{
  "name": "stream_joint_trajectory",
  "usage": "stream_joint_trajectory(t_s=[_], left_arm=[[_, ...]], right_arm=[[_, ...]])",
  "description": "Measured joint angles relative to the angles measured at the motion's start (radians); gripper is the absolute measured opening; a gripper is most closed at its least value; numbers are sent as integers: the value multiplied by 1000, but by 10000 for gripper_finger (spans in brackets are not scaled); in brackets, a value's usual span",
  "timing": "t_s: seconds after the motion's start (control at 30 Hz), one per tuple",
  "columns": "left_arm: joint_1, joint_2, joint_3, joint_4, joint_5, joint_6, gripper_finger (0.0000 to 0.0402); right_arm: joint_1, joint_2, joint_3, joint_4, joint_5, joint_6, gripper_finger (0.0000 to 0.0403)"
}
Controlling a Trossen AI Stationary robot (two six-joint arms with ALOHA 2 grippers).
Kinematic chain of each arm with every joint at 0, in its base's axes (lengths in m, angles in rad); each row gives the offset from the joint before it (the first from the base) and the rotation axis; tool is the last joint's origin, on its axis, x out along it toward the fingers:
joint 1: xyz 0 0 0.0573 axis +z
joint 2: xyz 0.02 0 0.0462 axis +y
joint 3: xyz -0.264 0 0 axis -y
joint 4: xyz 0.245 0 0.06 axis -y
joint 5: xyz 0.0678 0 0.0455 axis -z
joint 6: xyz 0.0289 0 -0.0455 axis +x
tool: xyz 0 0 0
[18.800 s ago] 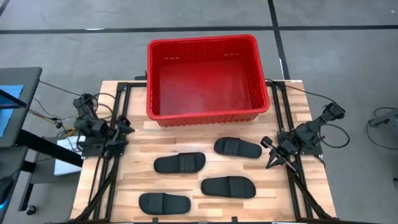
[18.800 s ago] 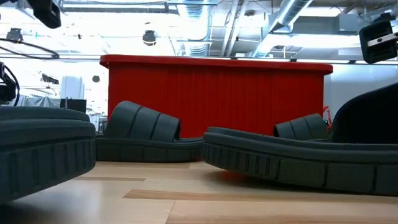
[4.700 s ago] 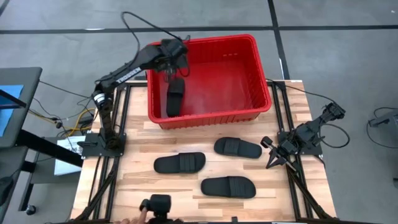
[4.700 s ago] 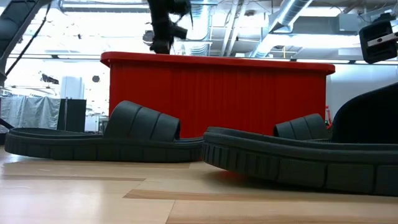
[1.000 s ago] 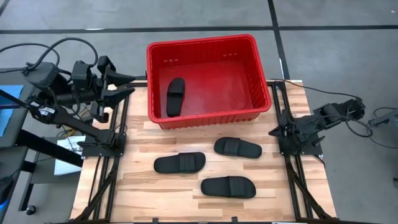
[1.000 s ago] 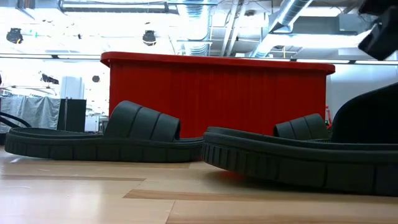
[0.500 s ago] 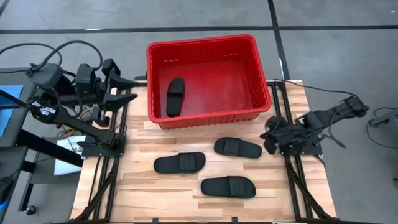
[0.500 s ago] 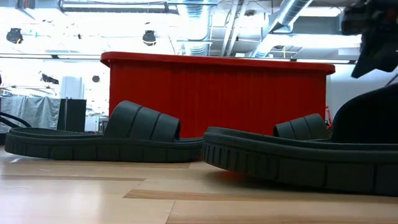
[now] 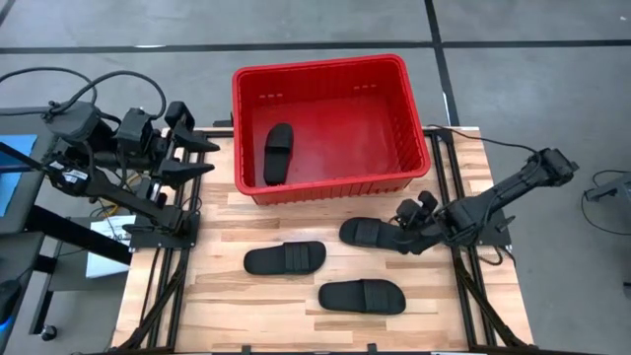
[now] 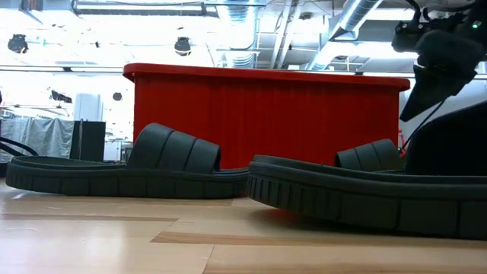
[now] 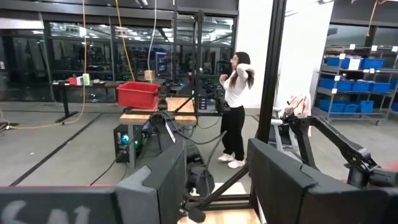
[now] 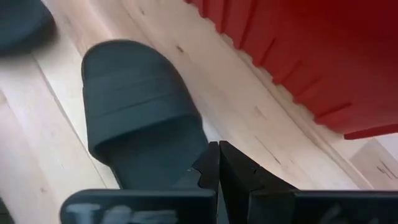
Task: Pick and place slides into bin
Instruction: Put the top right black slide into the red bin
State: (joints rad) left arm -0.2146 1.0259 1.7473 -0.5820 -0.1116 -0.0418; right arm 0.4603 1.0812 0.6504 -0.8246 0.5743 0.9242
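The red bin (image 9: 320,67) stands at the table's far middle with one black slide (image 9: 278,153) lying flat inside. Three slides lie sole-down on the table: one near the bin (image 9: 375,234), one in the middle (image 9: 285,258), one nearer the front (image 9: 362,296). My right gripper (image 9: 406,229) is shut and stands over the right end of the slide near the bin (image 12: 137,112). My left gripper (image 9: 209,156) is open and empty off the table's far left corner; its fingers show apart in the left wrist view (image 11: 214,186). My right gripper's shut fingers (image 12: 217,165) slant down from the table's right side over the slide's right end (image 12: 155,168). I cannot tell whether they touch it. The slide lies flat on the table.
The bin's red wall (image 12: 323,50) rises close behind the right gripper. Black frame rails (image 9: 187,197) run along both table sides. In the low view the slides (image 10: 152,164) fill the foreground before the bin (image 10: 266,114). A person (image 11: 236,106) stands in the room beyond.
My right gripper has swung from the table's right edge toward the left and down, reaching the right end of the slide near the bin. My left gripper has risen. One slide has gone from the table into the bin; the other slides have kept still.
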Motion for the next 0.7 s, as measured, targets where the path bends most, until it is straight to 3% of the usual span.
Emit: stream_joint_trajectory(t_s=[0.17, 0.47, 0.7], left_arm=[[0, -8, 0, -21, 0, 3, 161], [0, -8, 0, -36, 0, 31, 161], [0, -8, 0, -37, 0, 31, 161]], right_arm=[[30, 42, 0, 70, 0, -81, 0], [40, 118, 0, 236, 1, -421, 0], [0, 177, 0, 273, 1, -398, 0]])
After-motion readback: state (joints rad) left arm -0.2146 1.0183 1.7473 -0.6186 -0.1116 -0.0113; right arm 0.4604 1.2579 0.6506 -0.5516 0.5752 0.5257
